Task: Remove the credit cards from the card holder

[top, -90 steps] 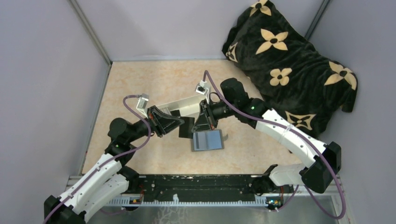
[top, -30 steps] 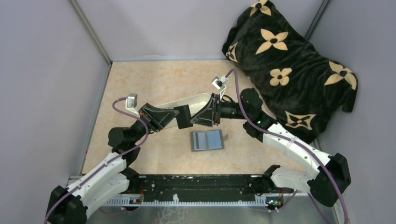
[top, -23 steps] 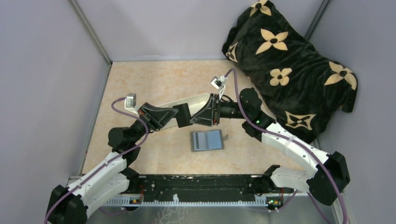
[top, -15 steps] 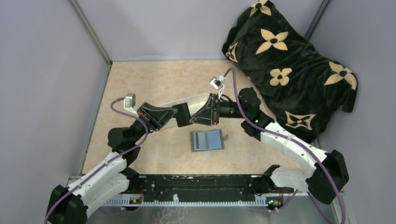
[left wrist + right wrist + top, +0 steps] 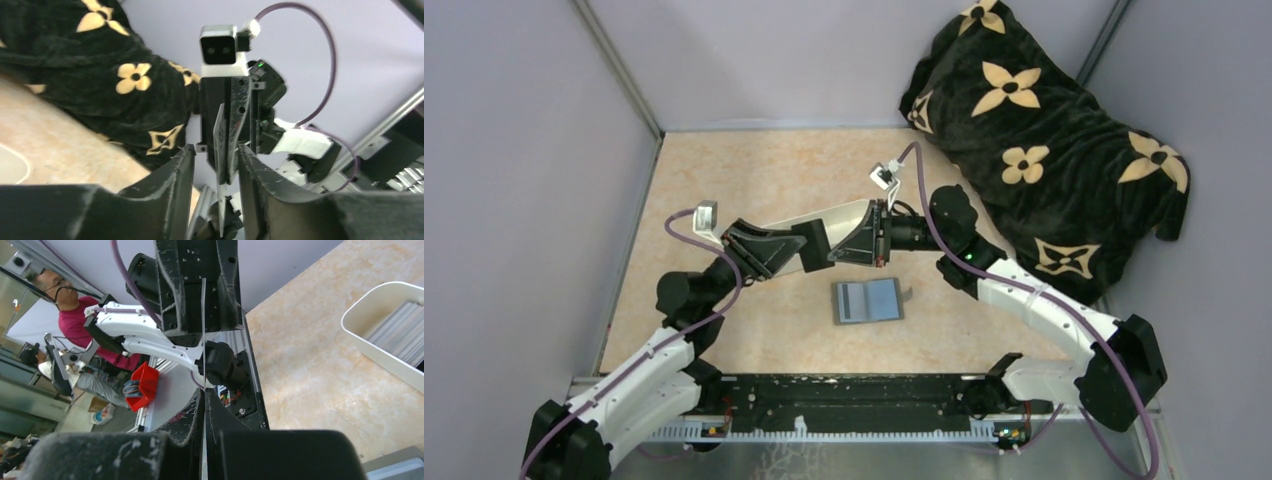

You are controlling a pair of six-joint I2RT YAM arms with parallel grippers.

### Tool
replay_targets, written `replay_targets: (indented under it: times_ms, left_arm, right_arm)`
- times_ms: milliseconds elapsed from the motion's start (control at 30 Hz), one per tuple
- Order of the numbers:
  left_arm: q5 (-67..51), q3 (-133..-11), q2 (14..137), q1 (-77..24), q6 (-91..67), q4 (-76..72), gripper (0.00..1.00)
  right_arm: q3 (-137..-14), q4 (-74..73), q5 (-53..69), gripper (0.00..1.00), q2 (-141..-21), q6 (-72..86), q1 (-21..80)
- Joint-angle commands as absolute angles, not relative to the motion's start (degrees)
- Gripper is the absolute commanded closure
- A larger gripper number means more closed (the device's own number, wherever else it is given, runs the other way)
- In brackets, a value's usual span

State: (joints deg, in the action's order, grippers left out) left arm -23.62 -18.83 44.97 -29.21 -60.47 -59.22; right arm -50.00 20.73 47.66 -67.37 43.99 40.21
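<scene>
Beige marble-look table (image 5: 724,180), an open grey wallet (image 5: 868,300) lying flat near its middle, blue-grey pockets facing up, a long white tray (image 5: 842,214) aslant just beyond it, a black plush blanket (image 5: 1044,130) with tan flowers heaped over the far right corner

L arm (image 5: 639,375) & R arm (image 5: 1034,305) both reach in above mid worktop (image 5: 754,170), tips nose to nose. L end effector (image 5: 805,250): fingers (image 5: 175,192) apart, gap each side of card (image 5: 817,243). R end effector (image 5: 833,254): fingers (image 5: 192,415) pinched tight on card edge.
</scene>
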Motion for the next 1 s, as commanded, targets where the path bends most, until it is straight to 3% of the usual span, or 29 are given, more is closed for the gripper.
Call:
replay_targets:
  times_ms: [0, 100, 133, 300, 533, 567, 633, 667, 967]
  left_arm:
    - [-23.46, -24.09, 42.51, -29.08, -54.38, -42.60, 0.38]
    - [-20.11, -28.69, 40.17, -29.02, -48.61, -28.59, 0.03]
    - [-18.43, -30.37, 39.56, -29.05, -47.17, -24.10, 0.01]
    - [-9.65, -40.39, 43.00, -29.01, -41.55, -2.57, 0.01]
    - [-4.28, -47.68, 55.45, -29.01, -41.28, 7.57, 0.01]
    - [-3.42, -48.75, 57.58, -29.07, -41.23, 8.48, 0.03]
    - [-1.95, -51.86, 62.29, -29.05, -41.90, 11.95, 0.24]
    - [-1.60, -53.48, 64.74, -29.02, -42.10, 13.27, 0.27]
    - [-0.07, -59.05, 80.59, -29.08, -40.63, 13.80, 0.24]
  right_arm:
    - [-55.47, 17.36, 45.32, 1.00, -67.91, 40.95, 39.65]
    - [-57.62, 12.98, 42.41, 1.00, -68.20, 39.12, 38.96]
    - [-58.26, 11.61, 40.96, 1.00, -68.39, 38.80, 38.47]
    - [-61.64, 0.80, 29.94, 1.00, -69.87, 35.33, 35.26]
    - [-60.31, -1.75, 24.49, 1.00, -70.71, 36.10, 31.67]
    - [-60.17, -2.20, 23.92, 1.00, -70.63, 35.78, 31.52]
    - [-60.01, -3.43, 22.79, 1.00, -70.33, 35.06, 31.47]
    - [-59.91, -3.86, 22.51, 1.00, -70.13, 34.61, 31.39]
    - [-58.00, -4.24, 24.23, 1.00, -69.26, 32.83, 30.61]
